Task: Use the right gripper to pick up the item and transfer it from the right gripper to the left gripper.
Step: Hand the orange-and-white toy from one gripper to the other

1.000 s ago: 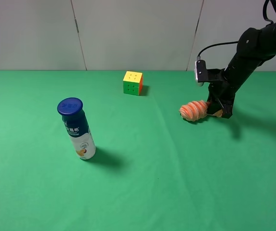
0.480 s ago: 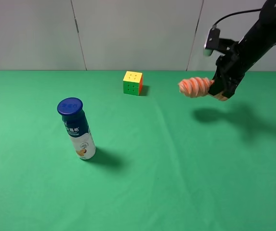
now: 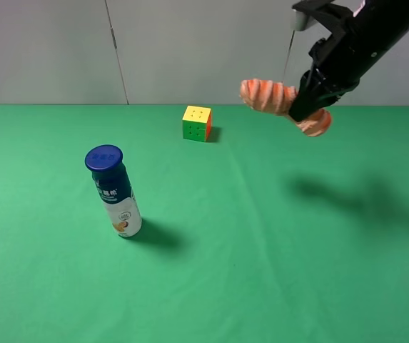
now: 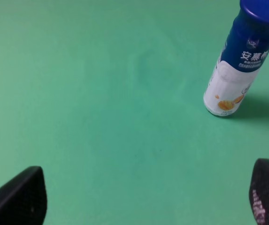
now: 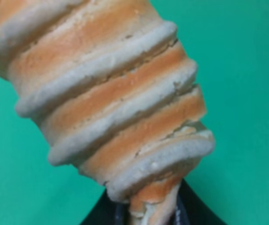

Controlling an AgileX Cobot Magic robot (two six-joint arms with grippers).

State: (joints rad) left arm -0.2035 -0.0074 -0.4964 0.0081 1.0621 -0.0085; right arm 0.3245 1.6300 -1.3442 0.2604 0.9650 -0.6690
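Now that my right gripper (image 3: 305, 107) has lifted the item (image 3: 268, 96) off the green table (image 3: 225, 271), it hangs high at the far right, my jaws clamped toward its right end. Pickup looks done; the handover remains. My left gripper (image 4: 143, 197) is spread wide near the bottle (image 4: 237, 61). The roll is orange with cream spiral ribs and juts left.

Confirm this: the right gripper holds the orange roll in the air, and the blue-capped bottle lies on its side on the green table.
Wrong on the bottle: the exterior high view shows it standing upright, not lying on its side. The right gripper does hold the orange roll in the air.
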